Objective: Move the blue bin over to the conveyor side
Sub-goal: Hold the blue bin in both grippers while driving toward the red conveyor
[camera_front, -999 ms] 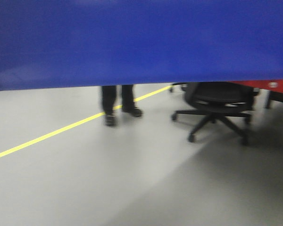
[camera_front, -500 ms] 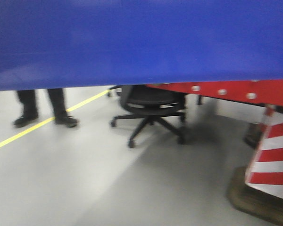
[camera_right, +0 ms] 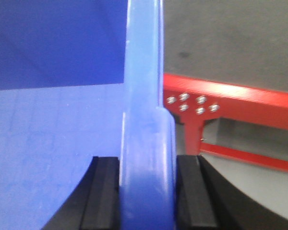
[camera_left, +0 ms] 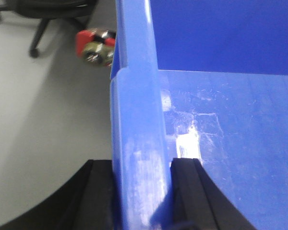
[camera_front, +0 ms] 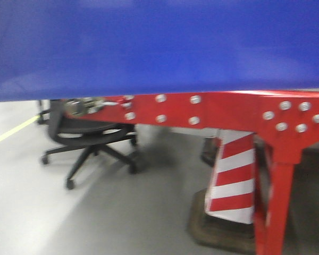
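My left gripper (camera_left: 141,191) is clamped on the blue bin (camera_left: 134,120), a pad on either face of its rolled rim. My right gripper (camera_right: 149,191) pinches the opposite rim the same way. The bin hangs between both arms, off the floor, just in front of and above the conveyor frame (camera_front: 223,114). I can see the belt. I judge the lift done and the carry nearly over. What's left is setting the bin down beside that frame and releasing it. An office chair (camera_front: 85,138) stands left of the frame, and a striped cone (camera_front: 234,180) sits beneath it.
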`<state>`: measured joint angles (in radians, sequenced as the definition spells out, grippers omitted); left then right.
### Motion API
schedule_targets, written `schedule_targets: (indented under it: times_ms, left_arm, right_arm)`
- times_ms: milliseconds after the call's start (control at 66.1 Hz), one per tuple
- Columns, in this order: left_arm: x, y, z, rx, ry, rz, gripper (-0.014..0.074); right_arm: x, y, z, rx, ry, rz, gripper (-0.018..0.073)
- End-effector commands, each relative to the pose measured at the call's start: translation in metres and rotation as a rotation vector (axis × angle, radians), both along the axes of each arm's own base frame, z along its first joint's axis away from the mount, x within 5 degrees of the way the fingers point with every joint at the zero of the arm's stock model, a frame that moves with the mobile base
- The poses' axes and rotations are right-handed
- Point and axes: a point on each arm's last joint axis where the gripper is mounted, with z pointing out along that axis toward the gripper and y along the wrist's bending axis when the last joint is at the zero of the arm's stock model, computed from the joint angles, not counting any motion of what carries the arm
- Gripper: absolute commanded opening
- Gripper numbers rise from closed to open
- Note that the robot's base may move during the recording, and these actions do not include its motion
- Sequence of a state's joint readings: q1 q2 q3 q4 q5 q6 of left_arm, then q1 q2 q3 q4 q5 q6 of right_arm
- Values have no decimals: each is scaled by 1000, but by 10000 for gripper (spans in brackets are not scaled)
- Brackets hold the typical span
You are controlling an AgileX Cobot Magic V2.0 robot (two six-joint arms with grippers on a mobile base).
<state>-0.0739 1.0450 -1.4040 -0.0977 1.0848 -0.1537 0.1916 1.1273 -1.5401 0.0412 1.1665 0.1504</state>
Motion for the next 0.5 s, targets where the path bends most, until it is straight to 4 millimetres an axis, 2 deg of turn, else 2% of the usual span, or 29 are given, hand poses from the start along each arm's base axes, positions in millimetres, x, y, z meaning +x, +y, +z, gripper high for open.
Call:
schedule_targets:
  times_ms: [0,484]
  left_arm:
    - [-4,3,14,27,-125,12,-17]
    - [-4,3,14,27,-125,12,-17]
  right_arm:
    - [-3,-7,16,-32,-144,-33,-88]
    - [-3,-7,16,-30,-144,-32,-88]
